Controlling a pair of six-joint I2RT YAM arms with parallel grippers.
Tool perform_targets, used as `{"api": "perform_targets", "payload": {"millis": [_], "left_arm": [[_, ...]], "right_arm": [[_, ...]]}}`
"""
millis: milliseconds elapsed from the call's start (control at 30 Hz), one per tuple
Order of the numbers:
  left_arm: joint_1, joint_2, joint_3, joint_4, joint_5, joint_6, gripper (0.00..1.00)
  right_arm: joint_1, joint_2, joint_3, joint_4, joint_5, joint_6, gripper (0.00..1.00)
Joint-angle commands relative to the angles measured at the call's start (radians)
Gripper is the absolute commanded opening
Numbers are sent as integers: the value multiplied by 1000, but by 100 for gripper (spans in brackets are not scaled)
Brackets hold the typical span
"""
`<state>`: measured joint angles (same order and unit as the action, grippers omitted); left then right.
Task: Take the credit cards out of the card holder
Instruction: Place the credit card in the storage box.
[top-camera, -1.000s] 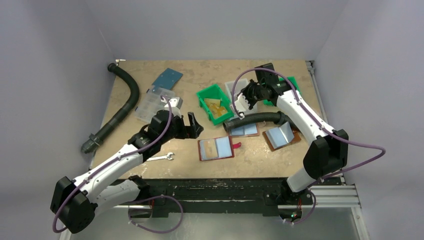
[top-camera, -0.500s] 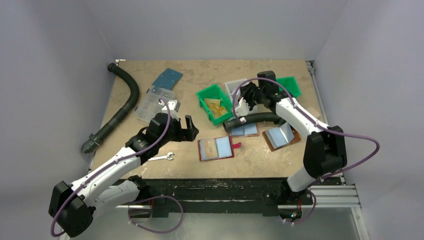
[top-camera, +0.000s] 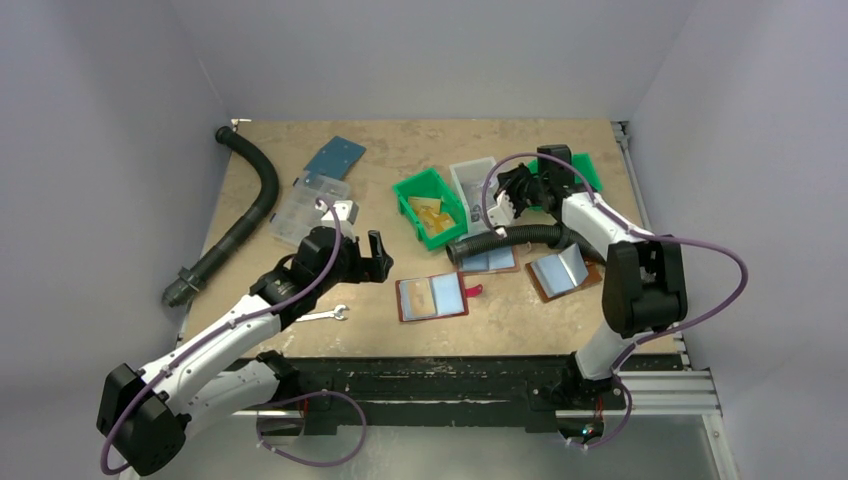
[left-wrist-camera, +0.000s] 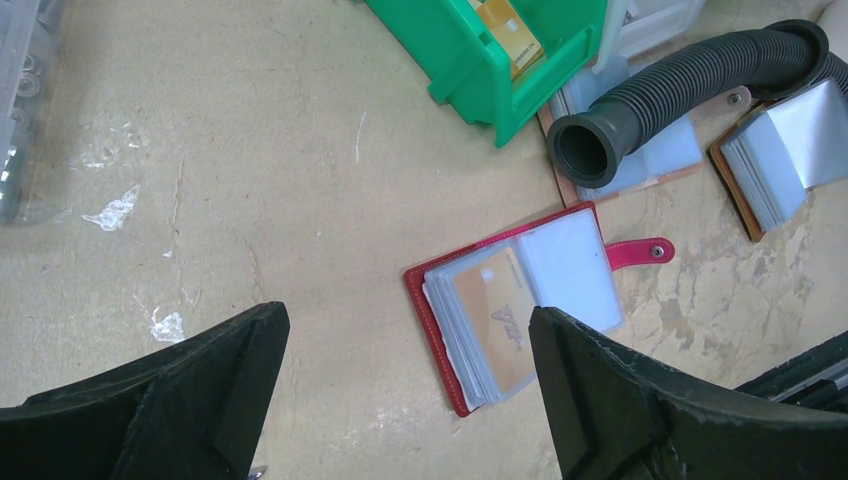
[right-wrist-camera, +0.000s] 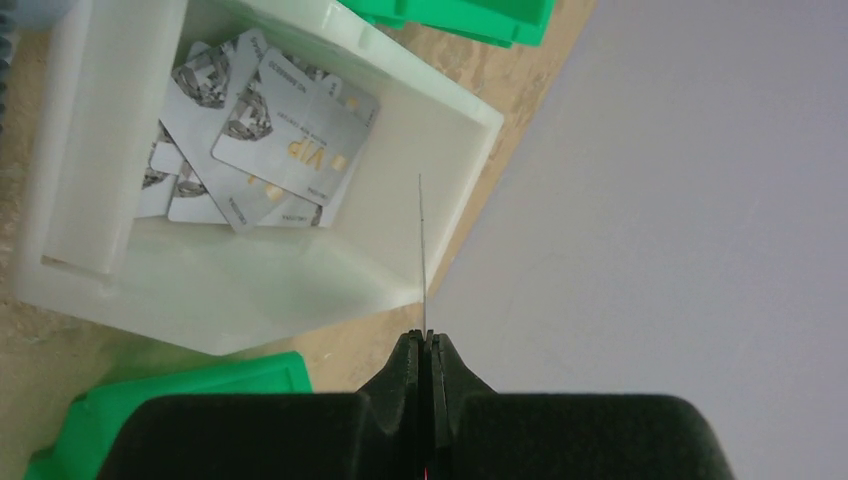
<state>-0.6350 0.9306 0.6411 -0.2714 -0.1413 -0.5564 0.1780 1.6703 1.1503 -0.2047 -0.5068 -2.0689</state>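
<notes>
Tan table (top-camera: 420, 140) — left gripper (left-wrist-camera: 405, 330) wide, empty, near card holder (left-wrist-camera: 520, 300) — right gripper (right-wrist-camera: 424, 345) tight on credit card (right-wrist-camera: 422, 250).

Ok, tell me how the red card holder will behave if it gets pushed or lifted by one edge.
The card holder lies open and flat, so it would probably slide rather than tip. Its shiny pockets look loose, so they likely flop if it is lifted by one edge.

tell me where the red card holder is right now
In the top view the card holder lies open at the near centre, just right of the left claw, in front of the green bin and the hose mouth.
</notes>
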Motion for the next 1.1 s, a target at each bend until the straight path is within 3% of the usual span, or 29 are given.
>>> {"api": "perform_targets", "payload": {"millis": [0,367,433,567,633,900,1067], "left_arm": [[9,7,-4,25,-14,1,100],[9,-8,-18,20,-20,-14,100],[10,-5,-17,20,-18,-16,100],[10,-6,-18,19,-20,-19,100],[10,-11,-17,15,-21,-19,100],[10,-33,-5,6,-15,-22,100],[10,-61,-10,13,10,-32,100]], "right_arm": [[6,27,-17,-5,-76,-443,0],[8,100,-8,3,-84,-523,4],[8,111,0,0,-86,-536,12],[14,124,6,-5,-94,-553,44],[14,122,7,-8,-97,-556,54],[11,50,22,-26,-72,-472,63],[10,-45,41,-102,-29,-332,71]]}}
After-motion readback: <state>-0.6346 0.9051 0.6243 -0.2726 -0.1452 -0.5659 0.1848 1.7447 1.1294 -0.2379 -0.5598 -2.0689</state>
